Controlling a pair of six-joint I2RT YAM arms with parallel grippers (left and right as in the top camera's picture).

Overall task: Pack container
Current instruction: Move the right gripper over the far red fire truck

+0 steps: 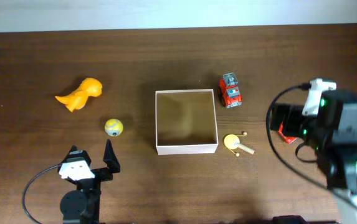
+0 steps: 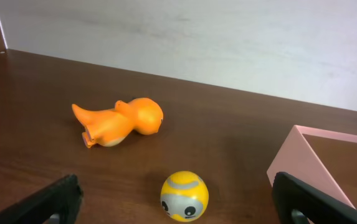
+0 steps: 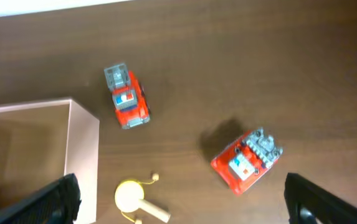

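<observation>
- The container (image 1: 187, 149) sat in the middle of the table (image 1: 28, 56), open top up, with nothing inside that I could see.
- My left hand (image 1: 91, 147) hung at the container's near-left side, fingers spread wide and holding nothing.
- The yellow ball (image 1: 113, 127) lay just ahead of that hand, lined up between the fingers in the left wrist view. The container was to the ball's right.
- The orange dinosaur (image 1: 81, 94) lay on its side beyond the ball and to the left, its long axis roughly across my reach.
- My right hand (image 3: 178, 193) was also spread and empty. A red truck (image 3: 248, 160) lay ahead of it, toward the right finger, skewed diagonally.
- A second red truck (image 1: 230, 91) and a yellow paddle toy (image 1: 236, 143) lay near the container's right wall, closer to my right arm.
- I judged the ball the left hand's easiest pick, since it needed only a straight reach forward.
</observation>
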